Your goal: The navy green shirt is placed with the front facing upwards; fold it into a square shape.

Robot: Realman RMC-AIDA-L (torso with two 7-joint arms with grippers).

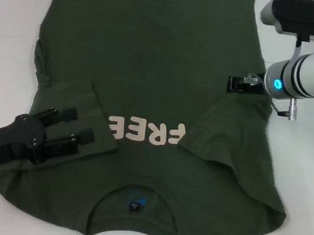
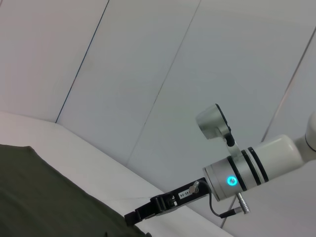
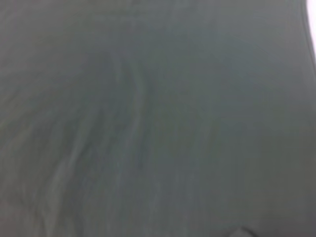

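I have the navy green shirt [image 1: 150,82] spread on the white bench [image 1: 14,17], neck [image 1: 136,203] nearest me and hem at the far edge, cream "FREE" lettering [image 1: 146,130] face up. Both sleeves are folded in over the chest: the left sleeve [image 1: 82,113] covers the end of the lettering, and the right sleeve [image 1: 224,132] lies diagonally beside the first letter.

My left gripper [image 1: 78,125] is high over the folded left sleeve, its 2 black fingers [image 1: 59,114] parted and nothing held between them. My right gripper [image 1: 237,83] is at the shirt's right edge, just past the folded right sleeve; I cannot tell whether it is parted or closed. The left wrist view shows it [image 2: 143,213] low at the cloth's edge. The right wrist view is filled with green fabric [image 3: 148,118].
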